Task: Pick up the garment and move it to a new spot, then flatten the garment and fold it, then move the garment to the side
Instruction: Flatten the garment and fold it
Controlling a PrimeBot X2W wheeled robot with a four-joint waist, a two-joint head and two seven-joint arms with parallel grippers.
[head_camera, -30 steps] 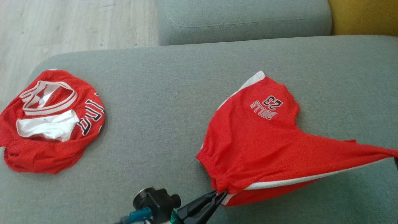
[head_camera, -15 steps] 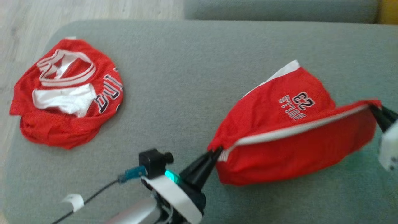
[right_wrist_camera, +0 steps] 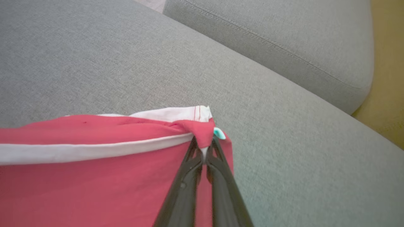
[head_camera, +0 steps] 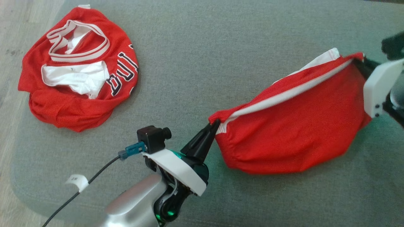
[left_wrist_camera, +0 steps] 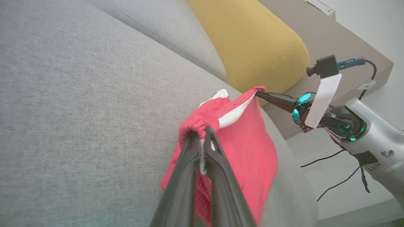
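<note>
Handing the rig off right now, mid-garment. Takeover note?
Left end effector: shut on one top corner of the red shorts.
Right end effector: shut on the opposite top corner.
The shorts hang stretched between them over the grey sofa cushion. The crumpled red jersey lies apart, at the cushion's left end.
Done: pickup.
Left: lay down at the new spot, flatten, fold, move aside.

Head cam looks steeply down on grey sofa seat (head_camera: 195, 63) from well above; L wrist cam, close in, faces across seat twd yellow cushion (left_wrist_camera: 252, 41); R wrist cam, close in, faces back cushion (right_wrist_camera: 284, 37); all 3 share the stretched red shorts (head_camera: 293, 132).
</note>
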